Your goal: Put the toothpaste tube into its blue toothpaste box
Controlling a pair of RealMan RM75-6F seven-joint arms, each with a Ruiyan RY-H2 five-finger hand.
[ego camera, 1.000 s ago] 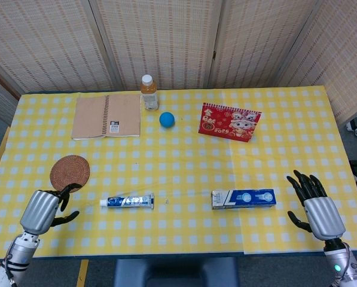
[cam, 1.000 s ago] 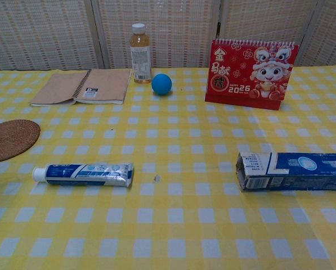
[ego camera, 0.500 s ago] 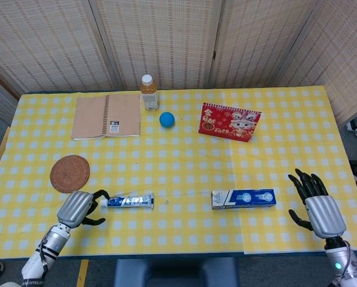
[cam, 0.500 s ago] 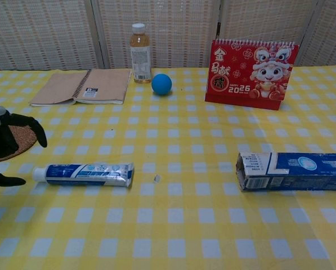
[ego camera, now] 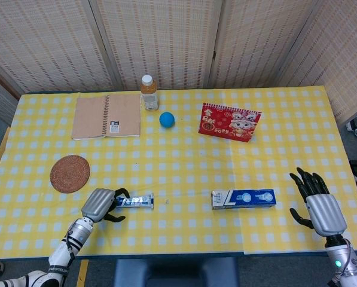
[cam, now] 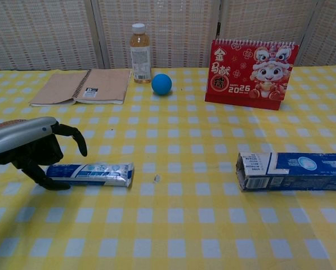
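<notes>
Toothpaste box (ego camera: 243,198): lies lower right of centre in the head view, open end facing left toward the tube; a light carton, so it may skid away when the tube is pushed in unless braced.
Toothpaste tube (ego camera: 135,202): flat on the table (ego camera: 184,149), lower left; soft and round, it may roll or buckle under a squeeze.
Left hand (ego camera: 100,204): over the tube's cap end, fingers curved and apart, not yet holding it; a grip this near the end may let the tail droop.
Right hand (ego camera: 319,203): lower right, fingers spread, empty, apart from the box.
</notes>
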